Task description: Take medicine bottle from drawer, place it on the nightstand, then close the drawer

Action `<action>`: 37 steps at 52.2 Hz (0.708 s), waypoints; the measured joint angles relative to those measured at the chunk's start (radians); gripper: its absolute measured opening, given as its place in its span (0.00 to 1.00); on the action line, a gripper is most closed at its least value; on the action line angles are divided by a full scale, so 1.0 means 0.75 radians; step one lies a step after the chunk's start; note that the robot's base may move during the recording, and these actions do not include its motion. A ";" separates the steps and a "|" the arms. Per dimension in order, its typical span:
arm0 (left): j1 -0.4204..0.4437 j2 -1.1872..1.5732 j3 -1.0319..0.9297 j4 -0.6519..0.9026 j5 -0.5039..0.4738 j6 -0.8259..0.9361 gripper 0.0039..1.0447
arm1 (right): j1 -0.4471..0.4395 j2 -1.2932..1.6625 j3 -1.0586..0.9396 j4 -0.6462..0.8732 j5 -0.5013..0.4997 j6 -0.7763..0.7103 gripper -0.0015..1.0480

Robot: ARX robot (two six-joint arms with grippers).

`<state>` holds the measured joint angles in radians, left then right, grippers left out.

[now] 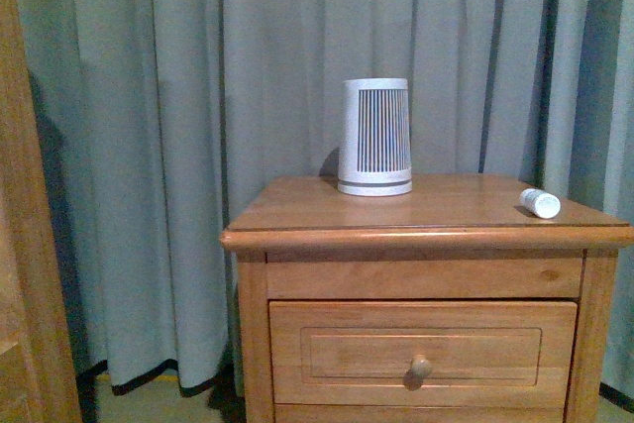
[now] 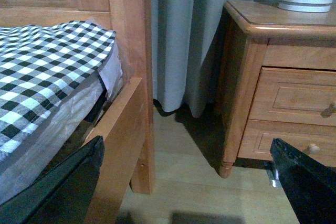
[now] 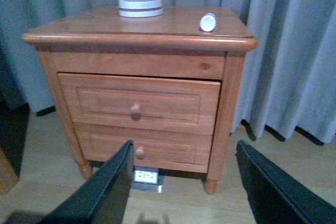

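The medicine bottle (image 1: 540, 202) lies on its side on the nightstand (image 1: 297, 207) top, near the right edge; in the right wrist view the medicine bottle (image 3: 208, 22) shows its round end. The drawer (image 1: 347, 329) with its round knob (image 1: 421, 366) is the upper one; in the right wrist view the drawer (image 3: 94, 100) is shut, flush with the cabinet face. My right gripper (image 3: 184, 187) hangs open in front of the nightstand (image 3: 68, 30), well above the floor, holding nothing. My left gripper (image 2: 178, 192) is open and empty between bed and nightstand (image 2: 247, 17). Neither arm shows in the front view.
A white ribbed device (image 1: 374, 136) stands at the back of the top. Grey curtains (image 1: 178, 96) hang behind. A bed with a checked sheet (image 2: 47, 72) and wooden frame (image 2: 128, 51) stands left of the cabinet. A power strip (image 3: 146, 176) lies under the lower drawer (image 3: 173, 148).
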<state>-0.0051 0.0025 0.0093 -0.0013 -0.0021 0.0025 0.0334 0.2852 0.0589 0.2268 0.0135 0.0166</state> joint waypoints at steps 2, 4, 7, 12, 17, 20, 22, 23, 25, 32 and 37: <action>0.000 0.000 0.000 0.000 -0.001 -0.001 0.94 | -0.025 -0.015 -0.009 -0.010 0.000 -0.005 0.50; 0.000 0.000 0.000 0.000 -0.001 0.000 0.94 | -0.034 -0.024 -0.014 -0.017 -0.005 -0.008 0.45; 0.000 0.000 0.000 0.000 0.002 -0.001 0.94 | -0.037 -0.053 -0.027 -0.036 -0.015 -0.010 0.32; 0.000 0.000 0.000 0.000 0.001 -0.001 0.94 | -0.039 -0.087 -0.046 -0.032 -0.015 -0.013 0.16; 0.000 0.000 0.000 0.000 0.001 0.000 0.94 | -0.040 -0.116 -0.060 -0.043 -0.017 -0.017 0.02; 0.000 0.000 0.000 0.000 0.002 -0.001 0.94 | -0.041 -0.137 -0.060 -0.058 -0.018 -0.018 0.03; 0.000 0.000 0.000 0.000 0.002 -0.001 0.94 | -0.042 -0.152 -0.060 -0.072 -0.018 -0.018 0.03; 0.000 0.000 0.000 0.000 0.002 -0.001 0.94 | -0.041 -0.200 -0.060 -0.138 -0.018 -0.018 0.03; 0.000 0.000 0.000 0.000 0.002 -0.001 0.94 | -0.042 -0.277 -0.060 -0.242 -0.019 -0.018 0.03; 0.000 0.000 0.000 0.000 0.003 -0.001 0.94 | -0.042 -0.367 -0.060 -0.297 -0.018 -0.018 0.03; 0.000 0.000 0.000 0.000 0.002 -0.001 0.94 | -0.042 -0.370 -0.060 -0.299 -0.018 -0.019 0.20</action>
<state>-0.0051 0.0025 0.0093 -0.0013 -0.0006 0.0021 0.0021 0.0074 0.0139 0.0025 -0.0002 0.0025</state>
